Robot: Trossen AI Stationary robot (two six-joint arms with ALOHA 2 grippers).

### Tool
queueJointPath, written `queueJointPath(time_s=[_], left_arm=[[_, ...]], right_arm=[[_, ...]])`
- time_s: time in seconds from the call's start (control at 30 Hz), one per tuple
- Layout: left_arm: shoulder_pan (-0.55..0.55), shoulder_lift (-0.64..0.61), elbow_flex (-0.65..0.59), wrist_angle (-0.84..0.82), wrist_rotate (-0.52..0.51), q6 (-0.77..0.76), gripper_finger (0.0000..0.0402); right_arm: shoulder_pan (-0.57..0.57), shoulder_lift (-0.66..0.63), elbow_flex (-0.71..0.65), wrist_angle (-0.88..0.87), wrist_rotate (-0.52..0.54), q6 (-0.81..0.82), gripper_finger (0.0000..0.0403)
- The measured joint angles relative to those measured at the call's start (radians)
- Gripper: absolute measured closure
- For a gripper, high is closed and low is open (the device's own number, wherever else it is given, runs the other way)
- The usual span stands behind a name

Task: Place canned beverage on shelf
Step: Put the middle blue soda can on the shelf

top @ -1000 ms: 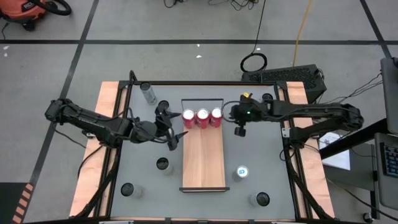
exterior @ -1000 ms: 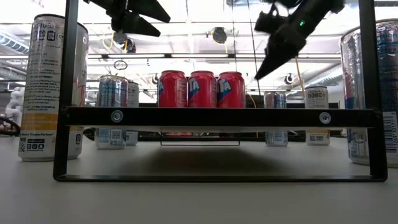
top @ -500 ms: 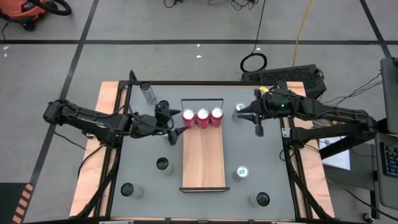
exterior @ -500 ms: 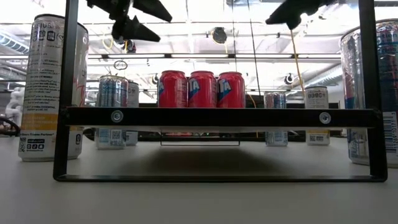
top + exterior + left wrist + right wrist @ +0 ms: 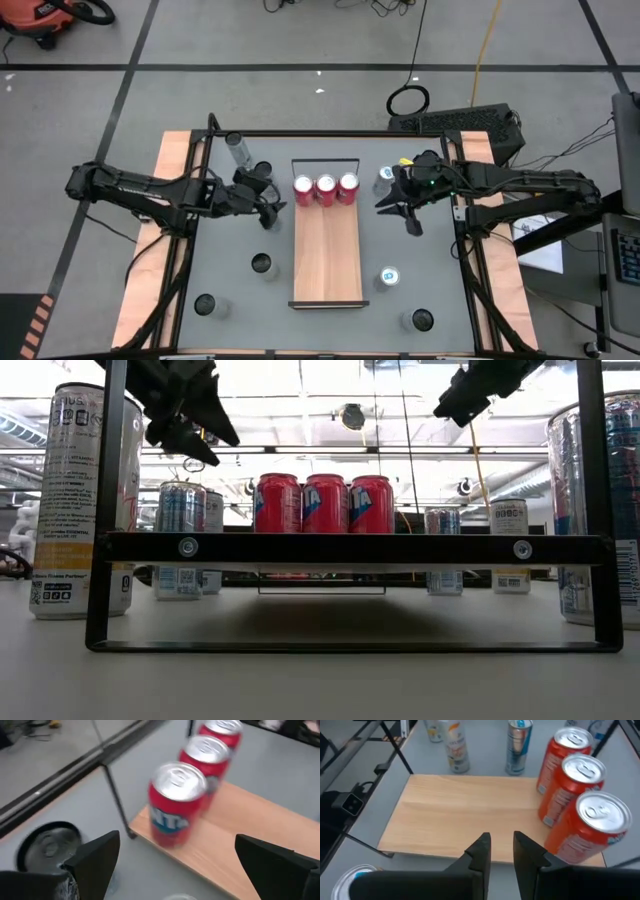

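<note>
While red cans (image 5: 326, 189) stand upright at shelf (image 5: 327, 262) rail end, left claw (image 5: 272, 206) open, right claw (image 5: 399, 214) shut.

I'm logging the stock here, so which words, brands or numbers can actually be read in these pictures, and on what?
"TA": large white letters, cut off, on the side of the red cans on the shelf, low view.
Tall pale can at the left of the low view: small print and a dark label block, too small to read.
Silver cans behind the shelf: labels too small to read.
Red can in the left wrist view: white lettering blurred.
</note>
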Motion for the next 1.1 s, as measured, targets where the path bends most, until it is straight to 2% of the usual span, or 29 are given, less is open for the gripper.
queueJointPath(time_s=[0.33, 0.6, 1.1], left_arm=[[-0.071, -0.007, 0.000, -0.157, 0.029, -0.046, 0.0006], [-0.115, -0.009, 0.012, -0.269, 0.006, -0.104, 0.0006], [-0.160, -0.009, 0.013, -0.273, -0.030, 0.025, 0.0006]], right_arm=[[0.063, 0.016, 0.000, 0.034, 0.008, 0.007, 0.0358], [0.082, 0.067, 0.000, 0.055, 0.009, -0.004, 0.0358], [0.082, 0.114, 0.000, 0.095, 0.008, -0.023, 0.0358]])
